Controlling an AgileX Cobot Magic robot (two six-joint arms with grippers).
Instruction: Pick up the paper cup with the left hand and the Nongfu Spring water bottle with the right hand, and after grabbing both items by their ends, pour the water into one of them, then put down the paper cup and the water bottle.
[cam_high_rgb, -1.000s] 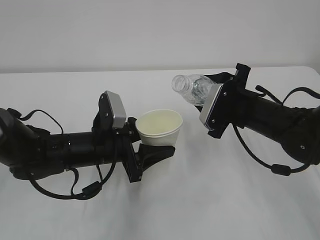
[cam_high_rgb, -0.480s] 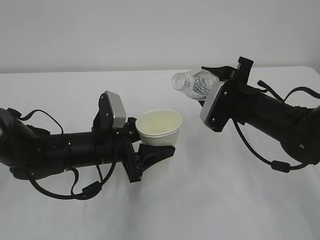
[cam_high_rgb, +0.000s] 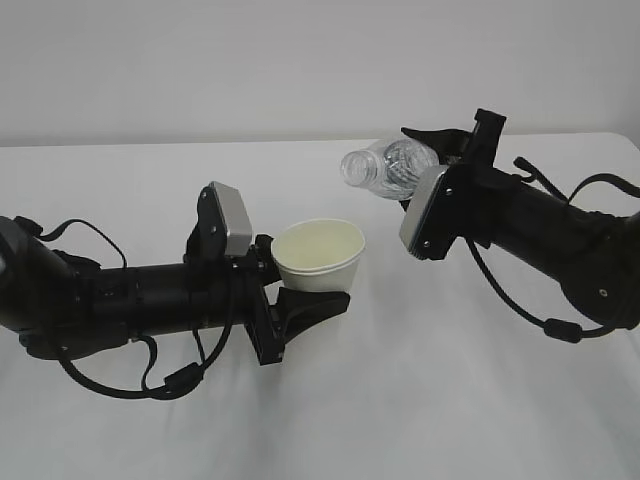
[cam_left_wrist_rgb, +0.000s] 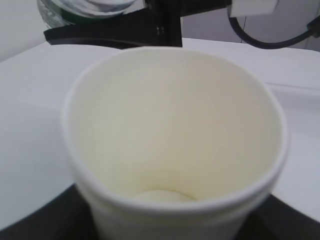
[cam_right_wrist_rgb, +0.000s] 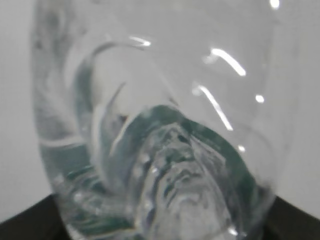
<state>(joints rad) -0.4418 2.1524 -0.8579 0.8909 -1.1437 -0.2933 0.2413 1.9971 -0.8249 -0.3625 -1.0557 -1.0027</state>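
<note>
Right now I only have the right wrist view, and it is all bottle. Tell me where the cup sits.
Observer: The cup is gripped in the left tool, mouth up, to the left of the bottle and lower.
Operator: Give me the bottle's mouth against that rim.
Observer: In the exterior view the bottle lies nearly level, its mouth above the rim's right edge. I cannot judge depth.
Operator: Report any water in the cup.
Observer: The left wrist view shows a cream bottom with no water visible.
</note>
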